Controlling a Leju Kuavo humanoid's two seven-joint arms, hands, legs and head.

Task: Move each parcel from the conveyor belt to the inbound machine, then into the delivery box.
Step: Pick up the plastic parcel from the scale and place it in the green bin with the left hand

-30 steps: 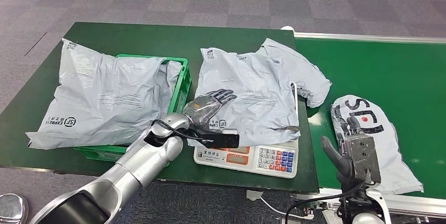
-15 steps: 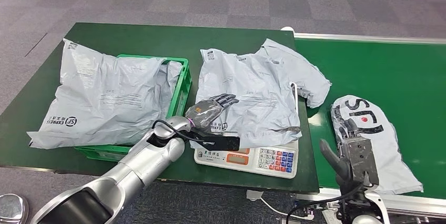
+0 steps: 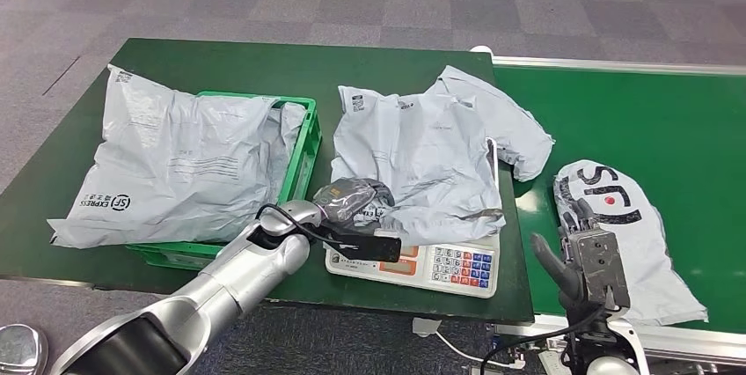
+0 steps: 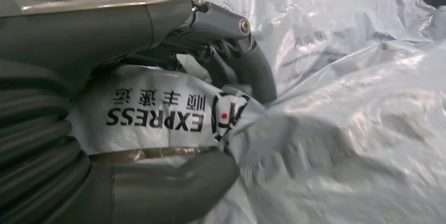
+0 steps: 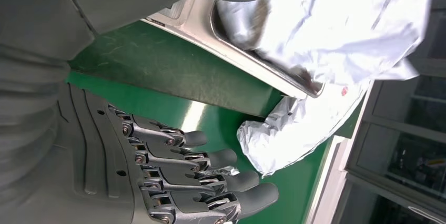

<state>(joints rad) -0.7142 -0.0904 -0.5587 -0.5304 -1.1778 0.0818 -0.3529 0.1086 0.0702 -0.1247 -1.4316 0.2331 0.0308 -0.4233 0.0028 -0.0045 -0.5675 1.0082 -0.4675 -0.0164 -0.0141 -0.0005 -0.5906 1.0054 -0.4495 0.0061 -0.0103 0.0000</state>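
- Parcel [image 3: 422, 159] on the scale [image 3: 413, 262]: pale grey, black "EXPRESS" print, red dot.
- Crate [image 3: 303, 150]: bright green.
- Table [image 3: 264, 62]: dark green.
- Conveyor belt [image 3: 651, 120]: brighter green.
- Scale keypad: blue, red and white keys.

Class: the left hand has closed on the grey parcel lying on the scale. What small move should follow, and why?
Probably lift. The left hand grips a bunched corner of the parcel, which lies on the scale. Raising it a little would free it for the carry to the green crate alongside.
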